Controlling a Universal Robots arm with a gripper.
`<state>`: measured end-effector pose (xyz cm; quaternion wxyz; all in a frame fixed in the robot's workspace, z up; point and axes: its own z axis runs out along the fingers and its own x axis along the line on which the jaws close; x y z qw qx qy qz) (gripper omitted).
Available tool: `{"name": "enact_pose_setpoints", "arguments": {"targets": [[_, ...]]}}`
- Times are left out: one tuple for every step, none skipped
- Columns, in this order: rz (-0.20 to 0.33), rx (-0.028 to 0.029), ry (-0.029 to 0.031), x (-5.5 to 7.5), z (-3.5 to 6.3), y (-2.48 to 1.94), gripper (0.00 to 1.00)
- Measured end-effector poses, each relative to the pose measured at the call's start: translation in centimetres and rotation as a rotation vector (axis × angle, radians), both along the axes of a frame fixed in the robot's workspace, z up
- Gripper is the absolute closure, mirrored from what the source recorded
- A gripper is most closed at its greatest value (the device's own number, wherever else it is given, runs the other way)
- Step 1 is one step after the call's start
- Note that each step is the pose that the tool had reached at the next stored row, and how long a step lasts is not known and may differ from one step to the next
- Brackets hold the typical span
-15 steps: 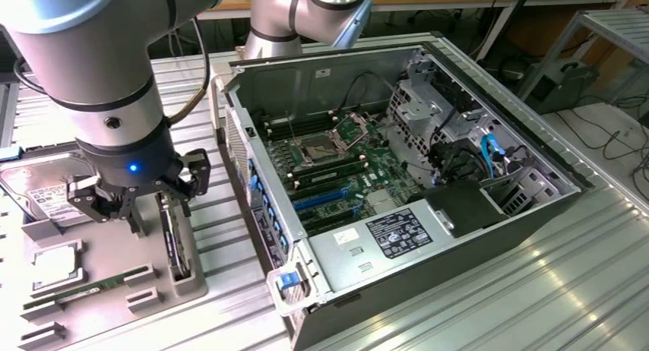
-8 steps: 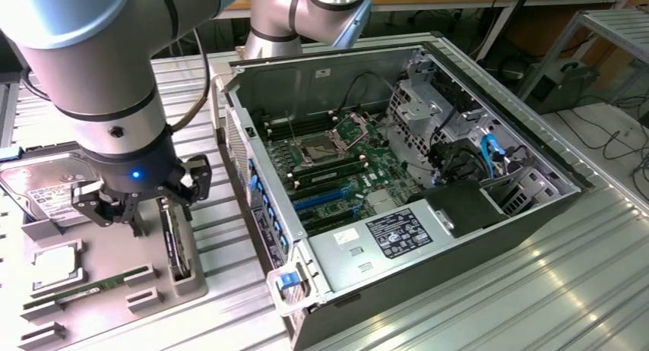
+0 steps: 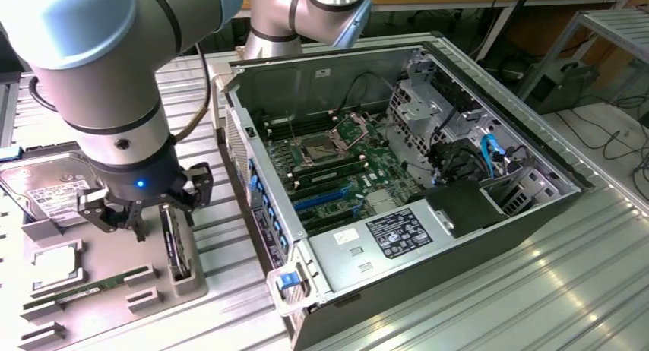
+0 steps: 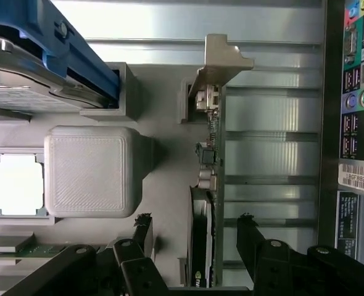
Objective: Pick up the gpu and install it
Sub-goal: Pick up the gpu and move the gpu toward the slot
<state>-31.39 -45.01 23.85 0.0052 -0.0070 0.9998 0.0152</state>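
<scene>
The gpu (image 4: 206,154) stands on edge in a slot of the grey holder tray (image 4: 163,179), at the open computer case's (image 3: 406,138) eight o'clock in the exterior view. The upright arm aims the pincer (image 4: 197,231) straight down over it, spread wide, one finger on each side.

One gpu (image 3: 178,248), one hard drive (image 3: 45,188), one memory stick (image 3: 91,289) — one case (image 3: 304,81)

I see my black pincer (image 4: 195,221) at the dark gpu (image 4: 199,246) with its pale beige bracket (image 4: 222,58), on a plain grey tray (image 4: 163,166), near a green board (image 3: 350,175) with blue slots (image 3: 322,200).
</scene>
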Motion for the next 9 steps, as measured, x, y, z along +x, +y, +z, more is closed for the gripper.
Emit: {"name": "enact_pose_setpoints", "arguments": {"targets": [[0.0, -0.0001, 0.0001, 0.0, -0.19, 0.0, 0.34], [0.0, -0.0001, 0.0001, 0.0, -0.36, 0.0, 0.34], [0.0, -0.0002, 0.0002, 0.0, -0.54, 0.0, 0.34], [0.0, -0.0002, 0.0002, 0.0, -0.63, 0.0, 0.34], [0.0, -0.0003, 0.0003, 0.0, -0.64, 0.0, 0.34], [0.0, -0.0003, 0.0003, 0.0, -0.64, 0.0, 0.34], [0.0, -0.0003, 0.0003, 0.0, -0.64, 0.0, 0.34], [0.0, -0.0003, 0.0003, 0.0, -0.64, 0.0, 0.34], [0.0, -0.0002, 0.0002, 0.0, -0.65, 0.0, 0.34]]}}
